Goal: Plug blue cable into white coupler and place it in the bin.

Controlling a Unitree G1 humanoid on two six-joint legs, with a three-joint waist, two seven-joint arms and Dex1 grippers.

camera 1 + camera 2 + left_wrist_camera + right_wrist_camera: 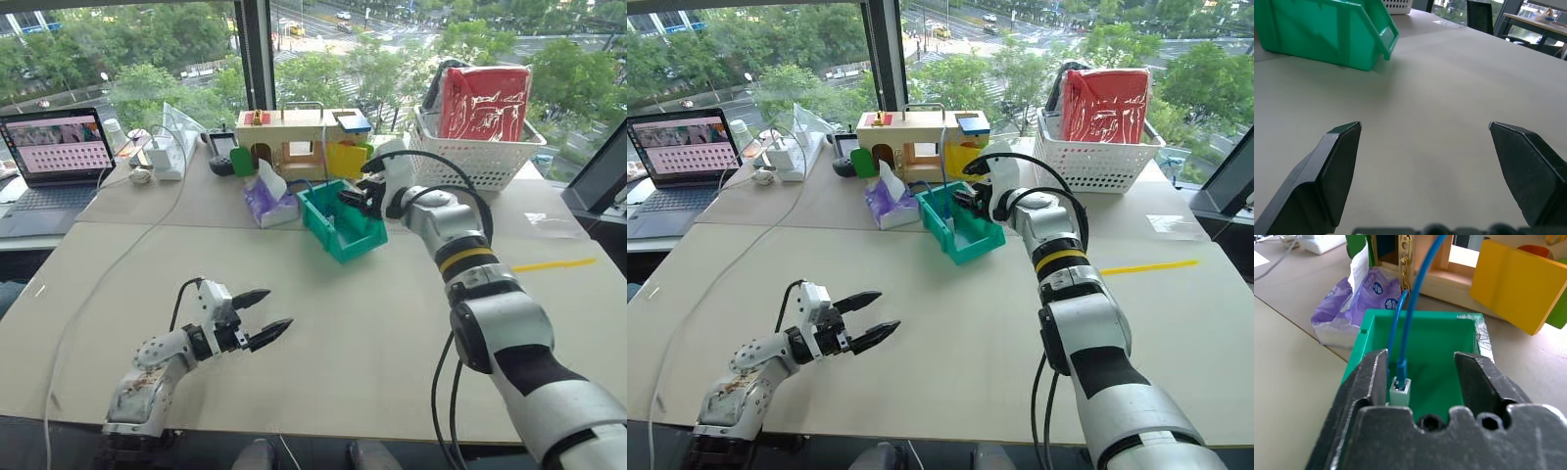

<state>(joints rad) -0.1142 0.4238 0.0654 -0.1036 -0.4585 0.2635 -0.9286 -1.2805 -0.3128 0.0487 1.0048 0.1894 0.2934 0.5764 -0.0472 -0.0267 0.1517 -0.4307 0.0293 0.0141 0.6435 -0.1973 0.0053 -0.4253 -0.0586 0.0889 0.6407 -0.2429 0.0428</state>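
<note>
No writing is legible. A beige table (pixel 323 323) stands by a window over trees. The right wrist view shows the light-blue cable (pixel 1411 298) plugged into the small white coupler (pixel 1399 392) below the right end effector's (pixel 1422 369) parted fingers, inside the teal-green plastic bin (pixel 1449 318). The left end effector (pixel 266 315) is wide open, holding nothing.

Left pincer (pixel 263 316) gapes low; right pincer (pixel 1422 369), arm outstretched, parted.
</note>
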